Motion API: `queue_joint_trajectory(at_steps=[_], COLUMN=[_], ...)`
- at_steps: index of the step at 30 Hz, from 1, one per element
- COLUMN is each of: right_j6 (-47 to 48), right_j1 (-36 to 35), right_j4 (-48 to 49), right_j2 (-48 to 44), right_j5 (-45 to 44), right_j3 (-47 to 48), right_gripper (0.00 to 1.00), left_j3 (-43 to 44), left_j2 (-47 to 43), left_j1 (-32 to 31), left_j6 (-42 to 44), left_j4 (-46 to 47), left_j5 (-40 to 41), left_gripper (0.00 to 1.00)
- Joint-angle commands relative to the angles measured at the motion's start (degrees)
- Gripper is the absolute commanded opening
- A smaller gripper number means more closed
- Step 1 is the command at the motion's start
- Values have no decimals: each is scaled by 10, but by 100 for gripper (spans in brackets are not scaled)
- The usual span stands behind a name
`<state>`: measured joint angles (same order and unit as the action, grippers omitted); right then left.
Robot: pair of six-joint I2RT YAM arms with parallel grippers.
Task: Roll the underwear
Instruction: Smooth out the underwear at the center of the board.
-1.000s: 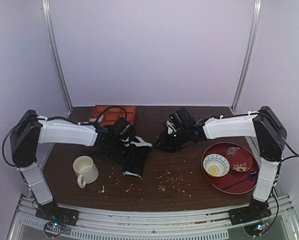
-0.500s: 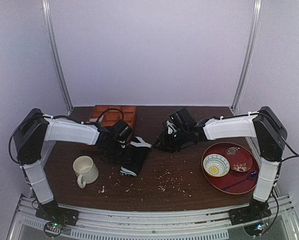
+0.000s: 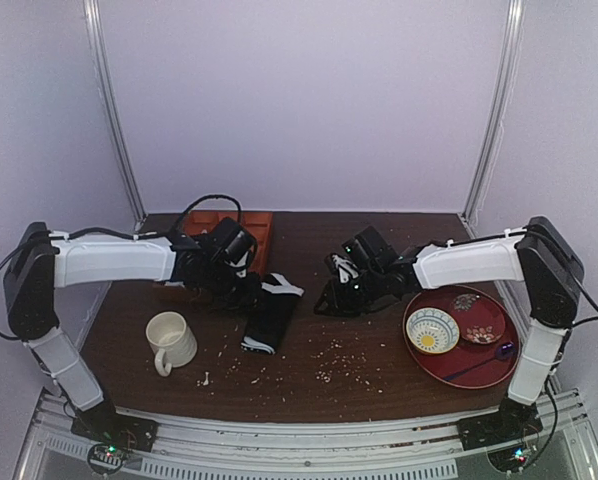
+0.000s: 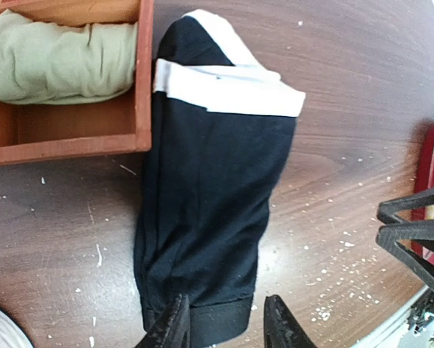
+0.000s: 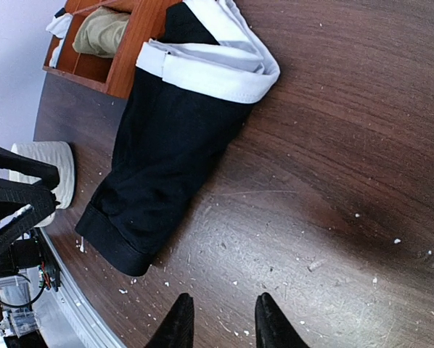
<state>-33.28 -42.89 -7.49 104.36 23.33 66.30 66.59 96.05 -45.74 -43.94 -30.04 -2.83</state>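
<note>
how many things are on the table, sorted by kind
underwear: 1
mug: 1
wooden organizer box: 1
red tray: 1
bowls (patterned bowl, small red dish): 2
spoon: 1
total: 7

In the overhead view the underwear lies on the counter left of centre, one end beside a tray at the upper left. A mug stands lower left of the underwear. A plate sits at the right, with a bowl on it. Crumbs lie scattered between underwear and plate.
</note>
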Motion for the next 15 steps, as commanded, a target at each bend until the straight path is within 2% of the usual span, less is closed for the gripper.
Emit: queue_joint_trajectory(at_steps=[1, 15], right_j6=[22, 38], right_j1=[-3, -16], right_j4=[-11, -23], right_j2=[-23, -47], right_j5=[-11, -22], right_j3=[-6, -16], right_gripper=[27, 27], left_j3=[-17, -51], left_j2=[-1, 52], left_j1=[3, 8], left_j6=[0, -12], left_j4=[11, 33], left_j5=[-19, -29], left_gripper=[47, 47])
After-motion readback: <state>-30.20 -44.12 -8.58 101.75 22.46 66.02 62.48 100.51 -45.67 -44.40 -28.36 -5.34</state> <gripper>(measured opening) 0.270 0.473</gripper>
